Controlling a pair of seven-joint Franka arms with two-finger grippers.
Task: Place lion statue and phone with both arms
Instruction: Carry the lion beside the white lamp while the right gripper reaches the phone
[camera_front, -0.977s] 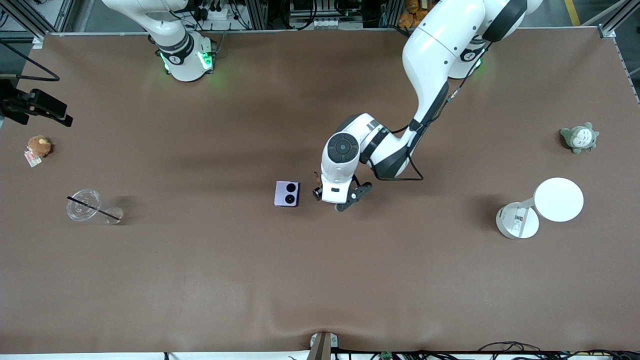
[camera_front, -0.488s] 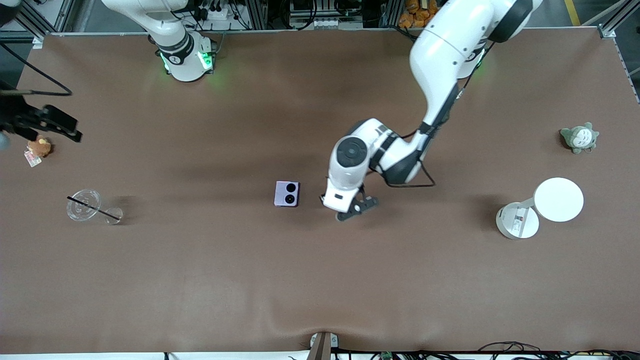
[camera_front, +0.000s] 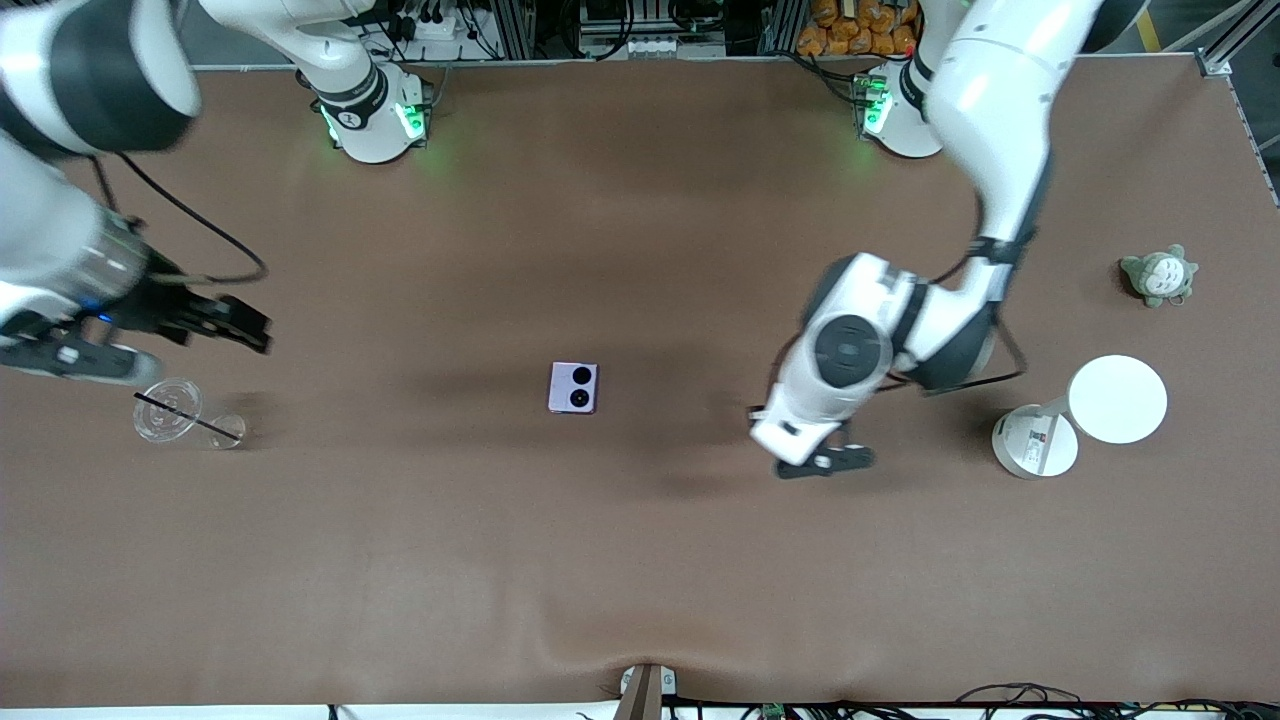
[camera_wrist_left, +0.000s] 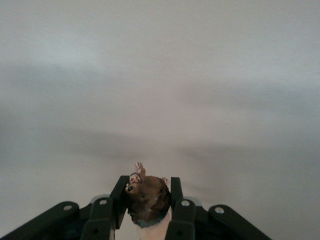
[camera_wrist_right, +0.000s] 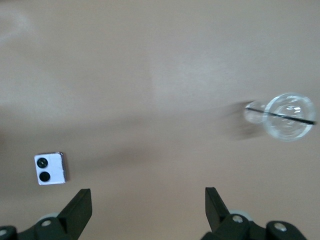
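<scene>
Lion statue (camera_wrist_left: 146, 196) clamped between left gripper (camera_wrist_left: 148, 200) fingers, airborne over bare tabletop (camera_front: 640, 560); not yet placed. Phone (camera_front: 574, 387) flat on tabletop, ungrasped, well apart from right gripper (camera_wrist_right: 147, 210); its fingers spread, empty. Both placements pending.

The left hand (camera_wrist_left: 148, 209) hides the lion statue's (camera_wrist_left: 146, 199) body.

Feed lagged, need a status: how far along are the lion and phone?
Nothing looks placed yet. In hand: the left hand is shut on the lion, up over bare table. Left: the phone lies untouched mid-table; the right hand is open and empty, over the table by the glass.
</scene>
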